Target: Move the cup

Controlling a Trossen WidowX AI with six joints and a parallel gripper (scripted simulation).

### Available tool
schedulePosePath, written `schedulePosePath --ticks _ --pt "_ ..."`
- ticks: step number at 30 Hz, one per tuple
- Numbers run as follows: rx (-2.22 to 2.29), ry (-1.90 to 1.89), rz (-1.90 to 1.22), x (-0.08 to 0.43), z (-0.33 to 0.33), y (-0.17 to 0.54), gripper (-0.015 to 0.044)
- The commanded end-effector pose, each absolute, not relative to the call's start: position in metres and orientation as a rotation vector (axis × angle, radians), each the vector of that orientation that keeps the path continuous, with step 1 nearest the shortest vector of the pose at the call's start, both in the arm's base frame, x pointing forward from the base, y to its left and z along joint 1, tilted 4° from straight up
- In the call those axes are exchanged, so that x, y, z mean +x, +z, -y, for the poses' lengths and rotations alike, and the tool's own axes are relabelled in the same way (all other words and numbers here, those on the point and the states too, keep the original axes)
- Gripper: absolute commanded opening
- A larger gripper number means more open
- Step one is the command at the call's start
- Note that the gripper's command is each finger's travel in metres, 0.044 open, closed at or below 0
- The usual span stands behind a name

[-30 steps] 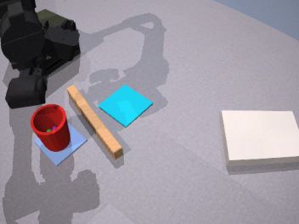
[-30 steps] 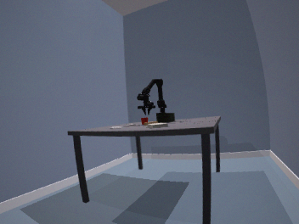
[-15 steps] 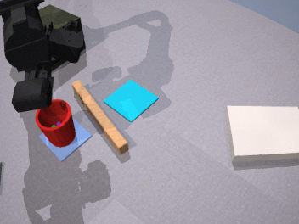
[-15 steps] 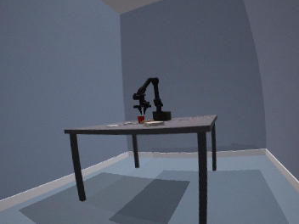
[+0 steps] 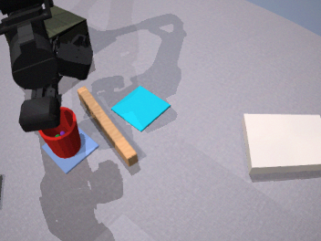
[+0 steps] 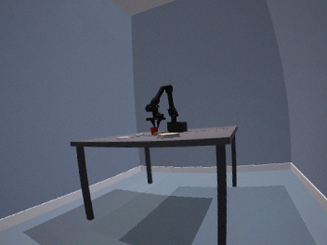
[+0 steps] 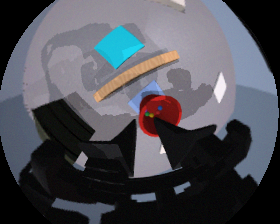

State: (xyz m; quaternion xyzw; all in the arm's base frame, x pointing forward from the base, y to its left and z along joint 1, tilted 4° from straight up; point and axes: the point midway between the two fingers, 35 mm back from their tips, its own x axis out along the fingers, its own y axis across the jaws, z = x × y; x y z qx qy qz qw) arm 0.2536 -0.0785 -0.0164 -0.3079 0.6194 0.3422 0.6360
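Observation:
The red cup [image 5: 64,143] [image 6: 154,130] [image 7: 170,112] stands upright on the blue pad [image 5: 88,146] [image 7: 150,90]. Small marbles [image 5: 62,133] [image 7: 160,108] lie inside it, green, yellow and blue ones among them. The cyan pad [image 5: 141,108] [image 7: 119,46] is bare, on the other side of the wooden bar. My gripper [image 7: 145,120] is partly open at the cup's rim. In the wrist view one fingertip overlaps the cup's mouth and the other is just left of the rim, with nothing held between them. In the top view the gripper hides part of the rim; contact cannot be told.
A wooden bar [image 5: 107,126] [image 7: 135,74] lies between the two pads. A white block [image 5: 283,141] is at the right in the top view. A dark box [image 5: 68,21] [image 7: 65,125] is by the arm's base.

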Motion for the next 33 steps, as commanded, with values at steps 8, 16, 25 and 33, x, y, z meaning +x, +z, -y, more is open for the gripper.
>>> schedulePosePath --ticks 8,16,25,33 --pt "-0.695 0.79 -1.419 0.249 0.075 -0.037 0.0148" --pt "-0.695 0.79 -1.419 0.248 0.074 -0.046 0.0148" --pt "-0.702 0.788 -1.418 0.25 0.076 -0.044 0.0128" --pt "-0.702 0.788 -1.418 0.25 0.076 -0.044 0.0074"
